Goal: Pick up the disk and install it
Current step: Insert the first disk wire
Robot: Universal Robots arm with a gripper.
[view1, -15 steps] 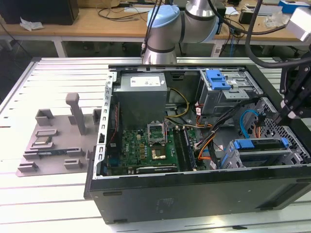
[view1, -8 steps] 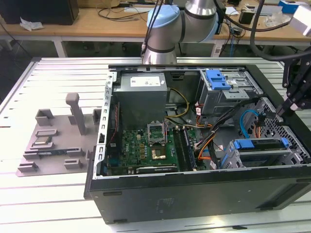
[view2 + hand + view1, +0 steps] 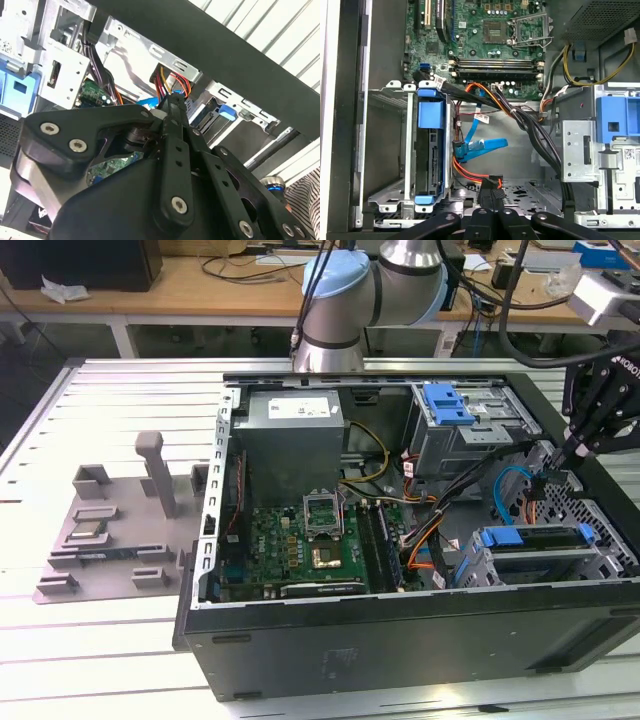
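Right, I'm hovering inside the open black computer tower case (image 3: 400,640), over at the exterior view's right. The disk, that flat silver hard drive in its blue plastic bracket (image 3: 535,552), is sitting in the grey metal drive cage (image 3: 603,558) near the case's front corner. It looks seated to me, so I judge the install is at its late stage, not the pickup.

My black two-finger gripper (image 3: 562,462) hangs just above the gap beside that cage, apart from the disk. The jaws are pressed together. I can't tell whether anything thin is pinched between them.

The first wrist view gives me what the exterior view can't. I see the disk (image 3: 434,160) edge-on in the cage (image 3: 390,150), and the gripper (image 3: 491,192) right at a black connector on orange wires (image 3: 490,181), touching or very nearly. A flat blue ribbon cable (image 3: 485,146) lies loose between the cage and me.

The second wrist view shows the gripper (image 3: 174,102) from behind, with red and yellow wires (image 3: 172,82) just past the tips.

Any move here calls for slow, fine motion. The cables crowd the tips, and a snag could tug the drive's wiring.
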